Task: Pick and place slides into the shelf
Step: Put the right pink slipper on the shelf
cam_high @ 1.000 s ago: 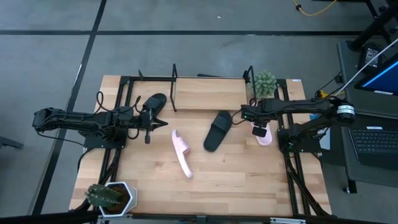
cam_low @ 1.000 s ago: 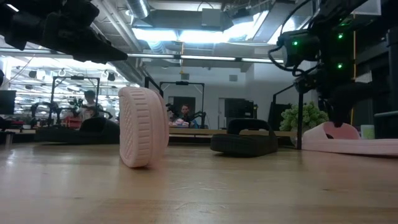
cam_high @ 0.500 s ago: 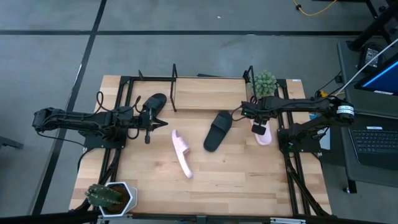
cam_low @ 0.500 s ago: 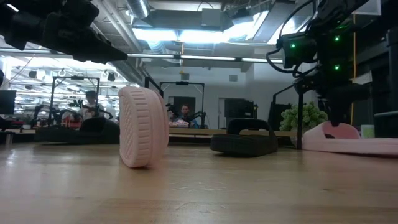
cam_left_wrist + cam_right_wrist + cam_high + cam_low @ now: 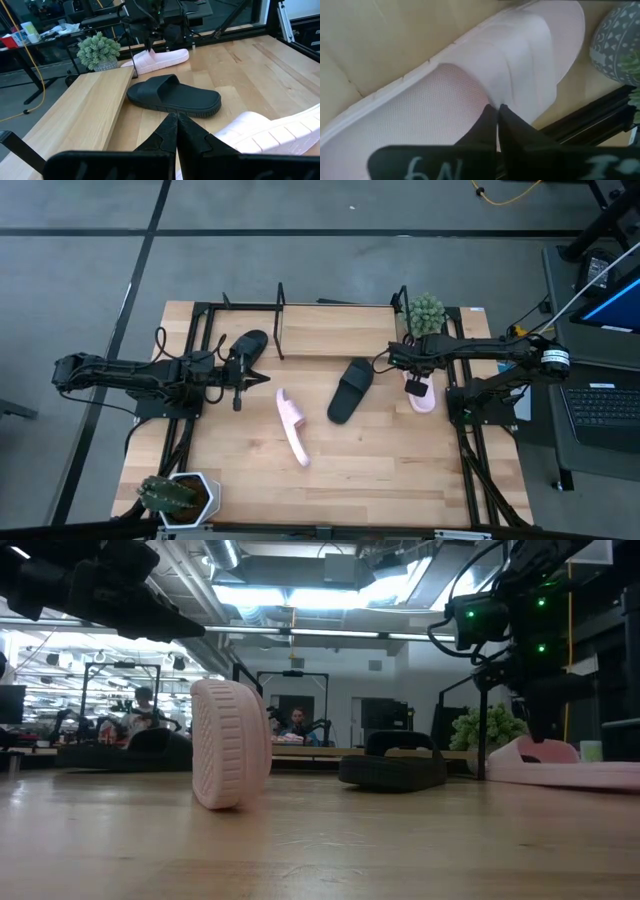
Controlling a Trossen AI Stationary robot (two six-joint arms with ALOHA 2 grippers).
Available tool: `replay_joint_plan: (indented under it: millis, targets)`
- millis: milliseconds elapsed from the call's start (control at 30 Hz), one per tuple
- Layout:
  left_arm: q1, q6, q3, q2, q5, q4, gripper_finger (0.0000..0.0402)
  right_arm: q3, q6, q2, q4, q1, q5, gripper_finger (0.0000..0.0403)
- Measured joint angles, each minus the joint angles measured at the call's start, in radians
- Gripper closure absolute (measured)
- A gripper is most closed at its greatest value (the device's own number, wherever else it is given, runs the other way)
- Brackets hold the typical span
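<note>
Fig. Shelf (image 5: 335,330) sitting at top centre of high view, board holding no slides. Pink slide (image 5: 423,396) lying at centre-right w/ right gripper (image 5: 412,388) pinching its strap, fingers closed. Black slide (image 5: 350,389) lying mid-frame; second pink slide (image 5: 292,426) resting on edge below centre. Second black slide (image 5: 246,347) lying left of shelf; left gripper (image 5: 238,402) hovering beside it, fingers shut, holding nothing.

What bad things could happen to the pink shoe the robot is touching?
The right pincer looks shut against the pink slide's strap edge, a thin hold, so it might slip out when lifted. The potted plant and the shelf's black end frame stand close by, so a swing could bump them.
</note>
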Motion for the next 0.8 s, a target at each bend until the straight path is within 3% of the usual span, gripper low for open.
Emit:
replay_joint_plan:
  millis: [433, 800]
  targets:
    - [0.000, -0.003, 0.000, 0.000, 0.000, 0.000, 0.0401, 0.122, 0.088, 0.000, -0.189, 0.023, -0.065, 0.0401]
    - [0.000, -0.007, 0.000, 0.000, 0.000, 0.000, 0.0401, 0.257, 0.114, 0.000, -0.332, 0.091, -0.205, 0.0403]
